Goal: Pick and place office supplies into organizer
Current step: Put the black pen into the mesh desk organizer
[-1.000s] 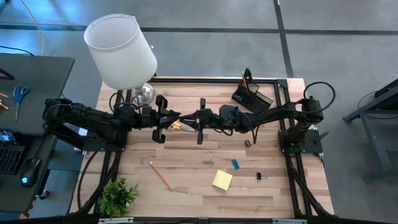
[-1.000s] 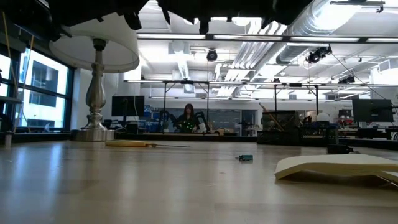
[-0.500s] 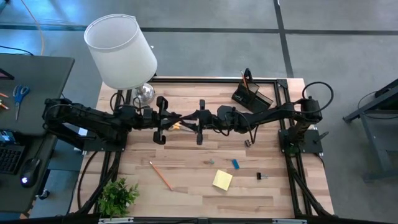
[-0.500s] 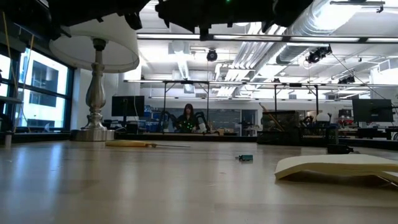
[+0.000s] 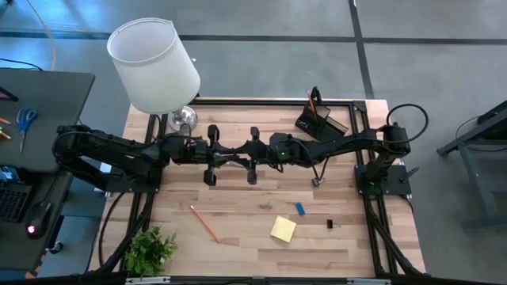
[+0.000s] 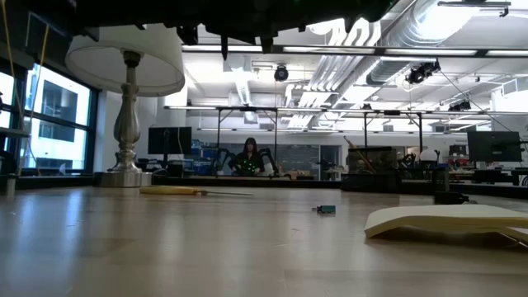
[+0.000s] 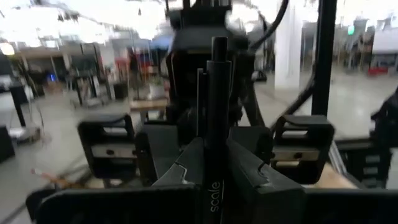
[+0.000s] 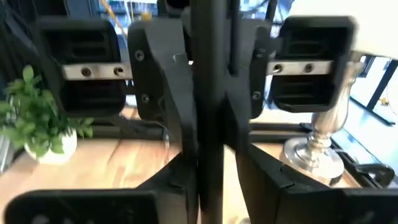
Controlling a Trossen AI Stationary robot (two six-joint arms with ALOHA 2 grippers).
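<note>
High above the table's middle my left gripper point(image 5: 224, 152) and my right gripper point(image 5: 240, 151) face each other, both pointing level. A thin black pen marked "scale" point(image 7: 219, 93) stands upright between them. The left gripper point(image 7: 211, 152) is shut on it. The right gripper's point(image 8: 211, 158) fingers stand slightly open on either side of the pen's other end point(image 8: 208, 74). The black organizer point(image 5: 317, 120) stands at the far right with pencils in it. Yellow-handled scissors point(image 6: 173, 190) lie flat on the table under the arms. An orange pencil point(image 5: 204, 222), yellow pad point(image 5: 283, 229), blue eraser point(image 5: 300, 208) and black clip point(image 5: 331, 224) lie nearer the front. My left gripper pinches one end of the black pen point(image 7: 214, 186) between its two fingers, coming level from the table's left and lying across it. The pen stands upright, lifted clear of the table. My right gripper: I cannot tell whether its fingers point(image 8: 171, 124) touch the pen.
A white-shaded lamp point(image 5: 154, 63) stands at the far left corner, its silver base point(image 5: 184, 119) close to my left arm. A small plant point(image 5: 150, 249) sits at the near left corner. A small dark piece point(image 5: 317, 181) lies under my right arm.
My left gripper has moved a little toward the table's right, closer to the right gripper. Both hands have tipped up toward level. They now cover the yellow scissors, which showed between them from above a second ago.
</note>
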